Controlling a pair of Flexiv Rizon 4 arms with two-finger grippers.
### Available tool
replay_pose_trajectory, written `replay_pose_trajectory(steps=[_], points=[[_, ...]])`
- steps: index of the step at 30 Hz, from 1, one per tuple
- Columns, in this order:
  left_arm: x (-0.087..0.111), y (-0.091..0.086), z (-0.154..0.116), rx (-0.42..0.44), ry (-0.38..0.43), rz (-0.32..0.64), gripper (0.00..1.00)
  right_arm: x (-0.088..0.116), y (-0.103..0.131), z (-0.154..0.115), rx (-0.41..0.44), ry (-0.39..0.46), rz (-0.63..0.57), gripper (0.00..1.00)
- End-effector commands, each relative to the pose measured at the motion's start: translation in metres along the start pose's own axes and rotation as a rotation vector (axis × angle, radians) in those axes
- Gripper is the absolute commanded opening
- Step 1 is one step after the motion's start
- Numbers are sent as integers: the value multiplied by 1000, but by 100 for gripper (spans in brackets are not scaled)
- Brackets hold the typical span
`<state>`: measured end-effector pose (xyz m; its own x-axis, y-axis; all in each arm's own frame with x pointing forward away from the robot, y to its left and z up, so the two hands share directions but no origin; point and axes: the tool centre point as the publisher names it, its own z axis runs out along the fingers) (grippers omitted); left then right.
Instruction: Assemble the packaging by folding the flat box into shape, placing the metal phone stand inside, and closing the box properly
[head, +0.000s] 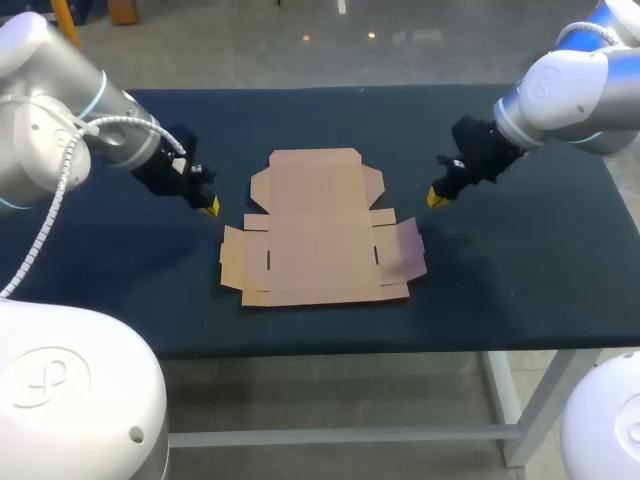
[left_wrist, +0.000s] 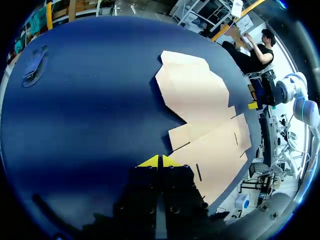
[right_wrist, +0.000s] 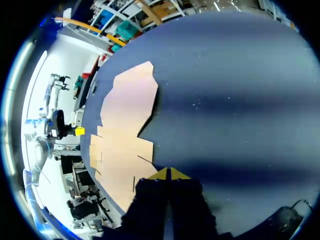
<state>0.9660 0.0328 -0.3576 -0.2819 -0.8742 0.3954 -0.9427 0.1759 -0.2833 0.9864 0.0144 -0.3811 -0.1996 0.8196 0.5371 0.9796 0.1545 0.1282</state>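
Closed hand (right_wrist: 168, 173) beside flat box (right_wrist: 125, 117)

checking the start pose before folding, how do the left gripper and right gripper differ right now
Side: the left gripper sits off the left edge of the flat box, the right gripper off its right edge.
Tilt: the left gripper slants down toward the box from the left, and the right gripper mirrors it from the right.
Shared: both are shut with yellow tips together, hold nothing, and are clear of the cardboard.
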Motion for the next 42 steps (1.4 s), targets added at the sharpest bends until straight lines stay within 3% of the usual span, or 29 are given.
replay_pose_trajectory(steps=[1, 5, 11, 25, 42], points=[[-1, -5, 5, -6, 31, 2, 0, 0, 1, -1, 5, 2, 0, 0], [-3, -8, 21, 4, 55, 15, 0, 2, 8, 17, -39, 41, -50, 0], [-10, -11, 39, -11, 69, 16, 0, 3, 12, 34, -39, 67, -56, 0], [-10, -18, 53, 7, 115, 45, 0, 9, 22, 53, -13, 99, -72, 0], [-10, -16, 64, 5, 147, 41, 0, 16, 17, 72, -27, 108, -25, 0]])
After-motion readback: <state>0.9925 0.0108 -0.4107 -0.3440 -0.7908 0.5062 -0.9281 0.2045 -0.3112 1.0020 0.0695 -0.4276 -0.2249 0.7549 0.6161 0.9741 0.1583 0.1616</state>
